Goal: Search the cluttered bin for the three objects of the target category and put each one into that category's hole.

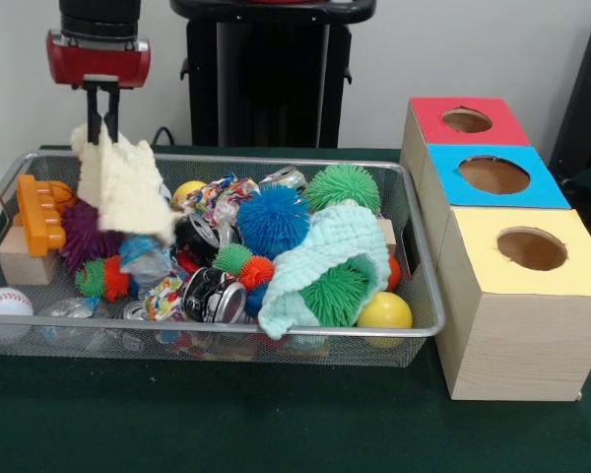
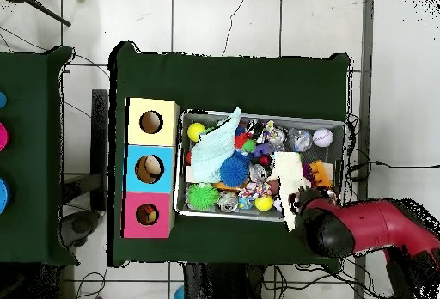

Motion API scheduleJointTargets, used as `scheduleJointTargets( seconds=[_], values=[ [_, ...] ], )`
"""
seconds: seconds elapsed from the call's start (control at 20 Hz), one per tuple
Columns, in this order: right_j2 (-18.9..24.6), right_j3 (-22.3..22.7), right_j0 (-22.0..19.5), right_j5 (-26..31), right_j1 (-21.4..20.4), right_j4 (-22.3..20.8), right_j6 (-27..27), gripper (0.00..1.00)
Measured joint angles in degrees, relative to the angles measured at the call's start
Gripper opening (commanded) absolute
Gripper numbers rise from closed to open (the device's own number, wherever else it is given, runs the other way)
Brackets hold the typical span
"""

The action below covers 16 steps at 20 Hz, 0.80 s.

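Note:
The silver wire-mesh bin [image 1: 422, 258] [image 2: 347, 154] holds spiky balls, crushed cans, smooth balls and cloths. My gripper [image 1: 102, 128] [image 2: 296, 203] is above the bin's far left corner in the front view, shut on a cream knitted cloth [image 1: 126, 185] [image 2: 288, 175] that hangs from it over the clutter. The hole [image 1: 466, 120] [image 2: 147, 216] is in the red-faced wooden box [image 1: 426, 110], the farthest of three boxes to the right of the bin in the front view. A mint green cloth [image 1: 330, 258] [image 2: 210, 151] lies draped over green spiky balls.
The blue-faced box [image 1: 492, 177] [image 2: 149, 168] and the yellow-faced box [image 1: 527, 296] [image 2: 151, 122] stand in line with the red one. A baseball [image 1: 5, 302] [image 2: 322, 137], an orange toy [image 1: 39, 212] and a wooden block [image 1: 22, 264] lie at the bin's left end.

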Motion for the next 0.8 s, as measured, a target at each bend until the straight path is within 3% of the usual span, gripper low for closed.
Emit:
scheduleJointTargets(
  seconds=[0.35,0.8],
  values=[
    [0.0,-0.2,-0.63,-0.02,1.41,3.0,-0.02,0.0],
    [-0.01,2.82,-0.54,-6.3,4.22,16.18,0.02,0.0]
  ],
)
